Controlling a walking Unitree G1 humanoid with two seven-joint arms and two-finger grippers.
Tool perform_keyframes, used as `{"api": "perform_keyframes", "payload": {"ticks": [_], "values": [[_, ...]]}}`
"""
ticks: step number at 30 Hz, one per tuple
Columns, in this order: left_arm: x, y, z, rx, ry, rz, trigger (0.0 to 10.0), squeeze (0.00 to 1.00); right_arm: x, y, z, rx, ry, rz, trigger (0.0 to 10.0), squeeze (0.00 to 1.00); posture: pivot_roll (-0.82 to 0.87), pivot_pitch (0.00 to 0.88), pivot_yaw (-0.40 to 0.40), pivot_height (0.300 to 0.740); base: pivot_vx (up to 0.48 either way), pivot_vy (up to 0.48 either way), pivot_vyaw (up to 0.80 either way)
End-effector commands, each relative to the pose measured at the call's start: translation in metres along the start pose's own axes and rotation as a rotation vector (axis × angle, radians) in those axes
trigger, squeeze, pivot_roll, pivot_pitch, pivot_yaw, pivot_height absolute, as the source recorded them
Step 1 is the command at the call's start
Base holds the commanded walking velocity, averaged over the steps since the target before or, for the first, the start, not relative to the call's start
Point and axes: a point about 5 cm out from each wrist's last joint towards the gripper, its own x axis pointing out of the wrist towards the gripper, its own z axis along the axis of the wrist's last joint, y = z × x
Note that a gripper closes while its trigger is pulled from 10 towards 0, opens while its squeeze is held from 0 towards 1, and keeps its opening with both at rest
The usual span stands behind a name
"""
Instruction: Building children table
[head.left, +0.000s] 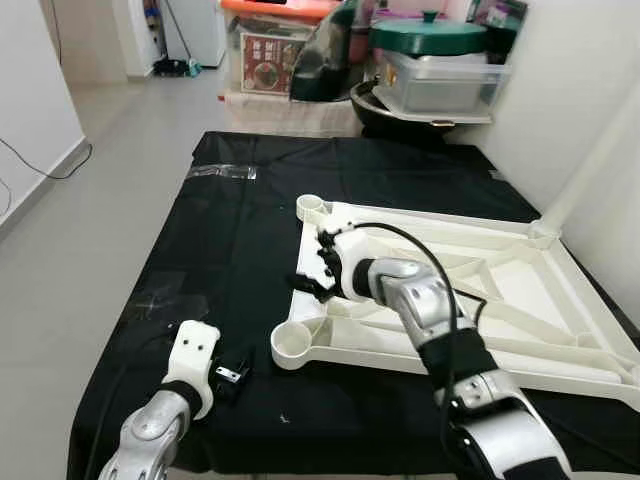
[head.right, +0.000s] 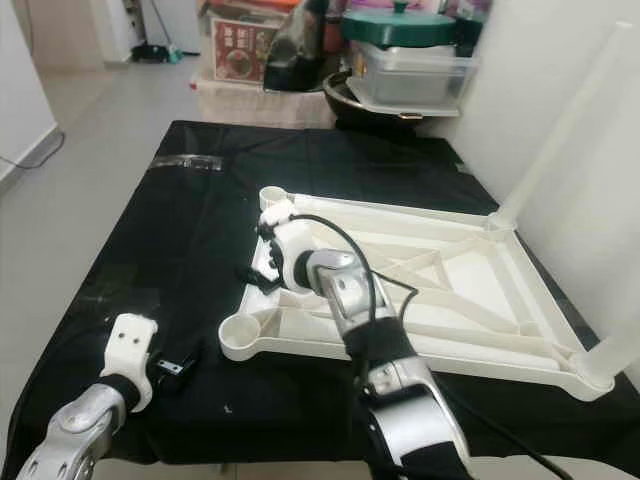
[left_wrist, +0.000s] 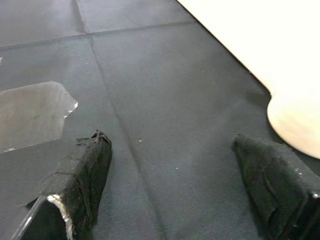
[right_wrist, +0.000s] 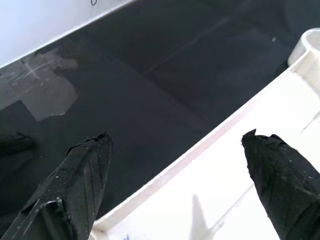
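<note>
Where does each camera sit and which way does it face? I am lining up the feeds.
Eye views: head, looking down at the upturned white tabletop on a black mat; both silver arms show.
Left wrist: along the open left tool, mat below.
Right wrist: along the open right tool, over the tabletop's edge.
Shared: tabletop and mat.

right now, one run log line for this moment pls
right gripper open over tabletop left rim | left gripper open above black cloth | two legs fitted
</note>
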Motion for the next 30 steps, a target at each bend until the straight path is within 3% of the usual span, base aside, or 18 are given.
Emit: {"api": "perform_keyframes", "payload": {"ticks": [1, 2, 3, 4, 5, 6, 8, 14, 19, 26, 30], "values": [[-0.001, -0.001, -0.007, -0.002, 0.036, 0.0, 10.0, 0.0, 0.005, -0.004, -0.001, 0.102, 0.001, -0.083, 10.0, 1.0, 0.06, 0.0, -0.095, 0.74, 0.0, 0.0, 0.0], [-0.001, -0.001, -0.007, -0.002, 0.036, 0.0, 10.0, 0.0, 0.005, -0.004, -0.001, 0.102, 0.001, -0.083, 10.0, 1.0, 0.06, 0.0, -0.095, 0.74, 0.0, 0.0, 0.0], [-0.001, 0.0, -0.007, -0.001, 0.036, 0.003, 10.0, 0.0, 0.012, 0.0, -0.004, 0.188, 0.005, -0.138, 10.0, 1.0, 0.06, 0.0, -0.099, 0.74, 0.0, 0.0, 0.0], [-0.001, 0.0, -0.007, -0.001, 0.036, 0.003, 10.0, 0.0, 0.012, 0.0, -0.004, 0.188, 0.005, -0.138, 10.0, 1.0, 0.06, 0.0, -0.099, 0.74, 0.0, 0.0, 0.0], [-0.001, 0.001, -0.008, 0.0, 0.037, 0.009, 10.0, 0.0, 0.021, 0.004, -0.012, 0.272, 0.024, -0.213, 10.0, 1.0, 0.07, 0.0, -0.107, 0.74, 0.0, 0.0, 0.0], [-0.001, 0.001, -0.008, 0.0, 0.037, 0.009, 10.0, 0.0, 0.021, 0.004, -0.012, 0.272, 0.024, -0.213, 10.0, 1.0, 0.07, 0.0, -0.107, 0.74, 0.0, 0.0, 0.0], [-0.001, 0.0, -0.009, -0.002, 0.038, 0.016, 10.0, 0.0, 0.027, 0.003, -0.03, 0.347, 0.065, -0.334, 10.0, 1.0, 0.07, 0.0, -0.116, 0.74, 0.0, 0.0, 0.0], [-0.001, -0.001, -0.009, -0.005, 0.036, 0.017, 10.0, 0.0, 0.028, -0.002, -0.04, 0.372, 0.091, -0.405, 10.0, 1.0, 0.07, 0.0, -0.118, 0.74, 0.0, 0.0, 0.0], [-0.002, 0.0, -0.01, -0.005, 0.038, 0.025, 10.0, 0.0, 0.022, -0.016, -0.06, 0.427, 0.155, -0.541, 10.0, 1.0, 0.07, 0.0, -0.122, 0.74, 0.0, 0.0, 0.0], [-0.001, -0.002, -0.011, -0.003, 0.041, 0.021, 10.0, 0.0, 0.027, -0.004, -0.073, 0.456, 0.228, -0.486, 10.0, 1.0, 0.07, 0.0, -0.119, 0.74, 0.0, 0.0, 0.0], [0.001, -0.003, -0.01, 0.0, 0.039, 0.017, 10.0, 0.0, 0.034, 0.009, -0.078, 0.402, 0.272, -0.416, 10.0, 1.0, 0.07, 0.0, -0.121, 0.74, 0.0, 0.0, 0.0]]}}
